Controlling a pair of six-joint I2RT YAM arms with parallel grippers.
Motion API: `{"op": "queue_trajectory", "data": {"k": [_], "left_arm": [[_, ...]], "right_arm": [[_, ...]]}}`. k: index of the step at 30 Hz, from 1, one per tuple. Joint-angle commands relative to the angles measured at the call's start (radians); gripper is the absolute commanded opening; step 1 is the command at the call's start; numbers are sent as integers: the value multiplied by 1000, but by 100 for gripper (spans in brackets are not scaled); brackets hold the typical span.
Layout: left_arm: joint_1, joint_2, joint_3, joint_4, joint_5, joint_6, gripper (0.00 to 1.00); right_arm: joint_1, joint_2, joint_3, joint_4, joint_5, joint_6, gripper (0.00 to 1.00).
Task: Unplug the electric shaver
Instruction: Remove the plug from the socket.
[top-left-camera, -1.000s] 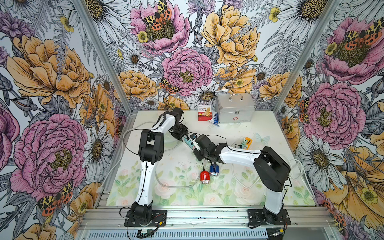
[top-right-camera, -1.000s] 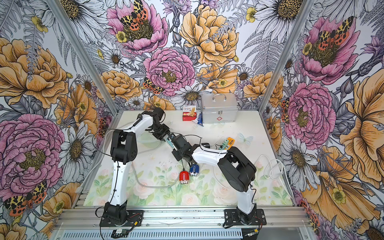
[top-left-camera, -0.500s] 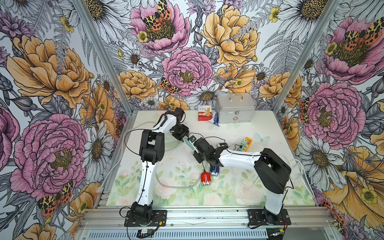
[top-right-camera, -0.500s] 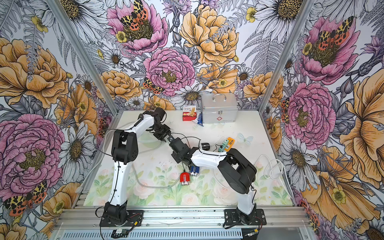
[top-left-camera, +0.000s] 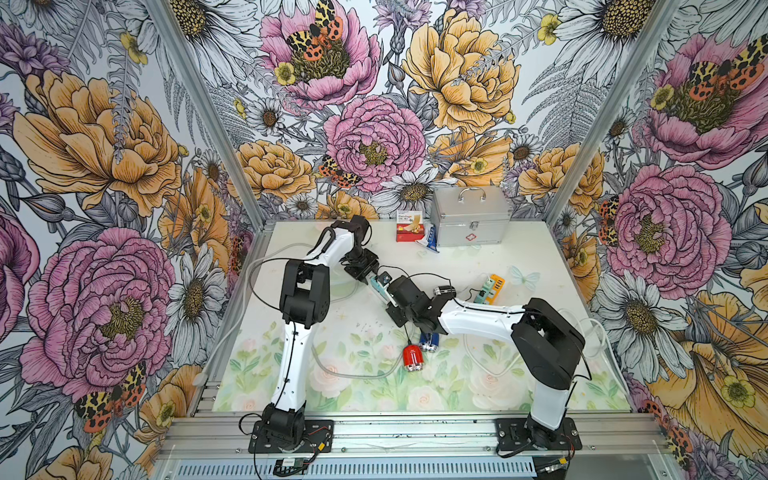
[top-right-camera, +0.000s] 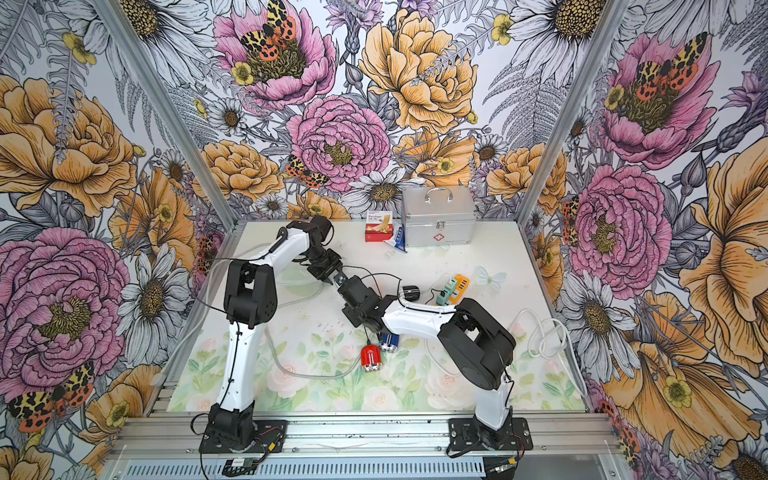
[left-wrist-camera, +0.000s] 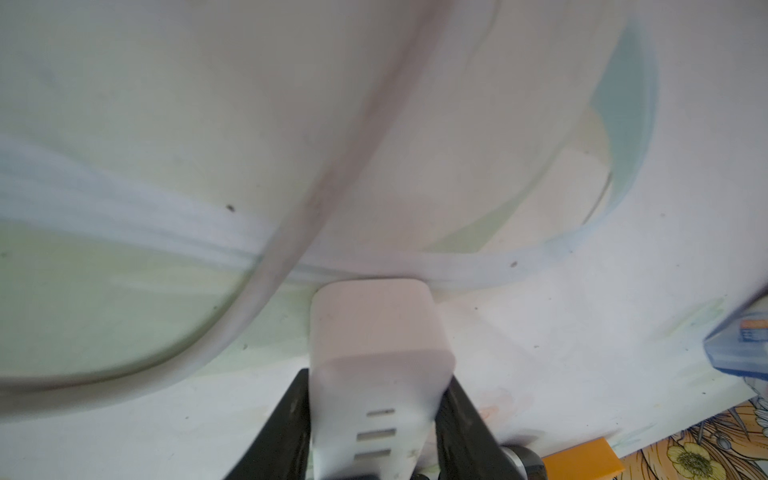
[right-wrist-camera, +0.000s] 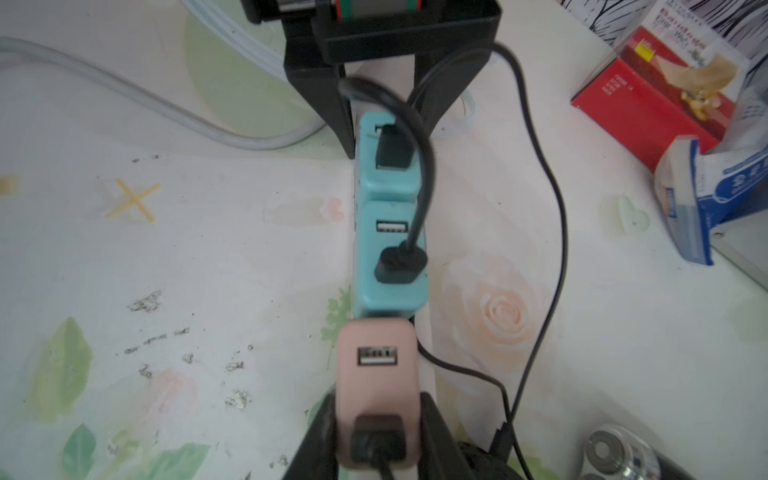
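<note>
A jointed power strip of teal blocks and a pink block lies on the mat between my two grippers. My right gripper is shut on the pink block, which has a black plug in it. My left gripper is shut on the strip's white end block. In a top view both grippers, left and right, meet near the table's middle. A red electric shaver, a blue one and a black one lie nearby. Thin black cables run to the strip.
A metal first-aid case, a red bandage box and a blue-white packet stand along the back wall. Teal and orange adapters lie at mid right. A white cable loops at the right edge, and a grey cable curves on the left.
My right gripper has crept slightly toward the front of the table. Both grips hold, and the red shaver has moved slightly.
</note>
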Motion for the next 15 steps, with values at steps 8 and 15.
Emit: {"op": "queue_trajectory", "data": {"k": [8, 15], "left_arm": [[6, 78, 8, 80, -46, -79, 25], [2, 89, 24, 81, -44, -85, 25]], "right_arm": [[-49, -85, -16, 28, -194, 85, 4], [-75, -55, 9, 20, -447, 111, 4]]}}
